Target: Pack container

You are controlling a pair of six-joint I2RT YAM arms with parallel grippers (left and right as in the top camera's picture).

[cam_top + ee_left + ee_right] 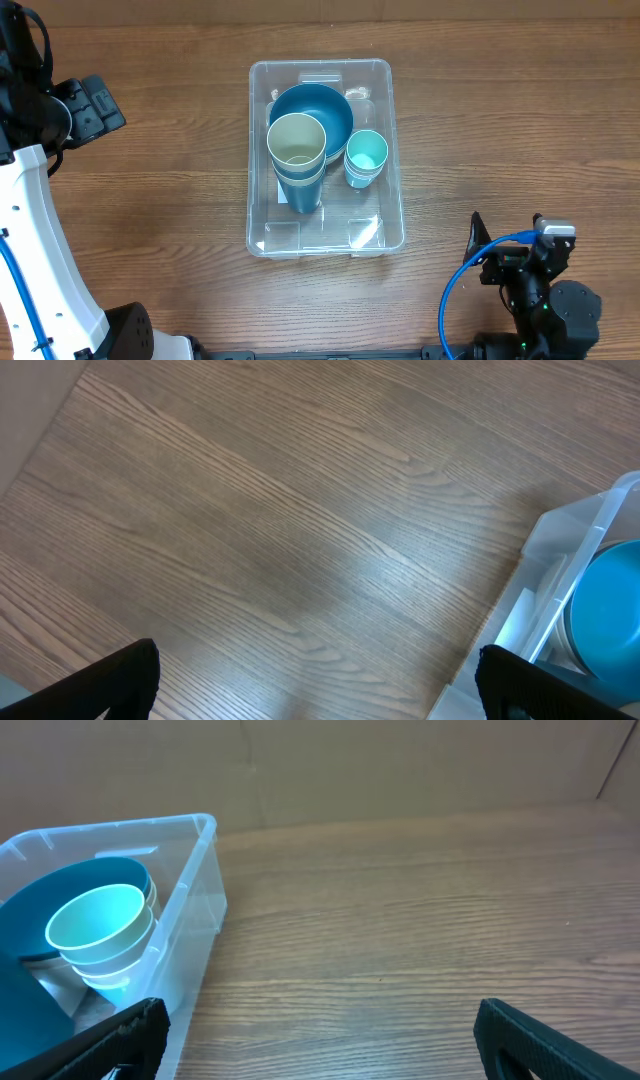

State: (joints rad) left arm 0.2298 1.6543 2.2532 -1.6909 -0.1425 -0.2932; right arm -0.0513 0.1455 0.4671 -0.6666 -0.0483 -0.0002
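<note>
Clear container at the middle of the table, both grippers apart from it.
Inside it are a blue bowl at the far end, a tall stack of cups with a cream one on top, and short teal cups beside it. The left gripper is near the far left corner and the right gripper near the front right corner, each with its fingers spread wide and holding nothing.

clear rectangular container upright mid-table, bowls and cups inside
</note>
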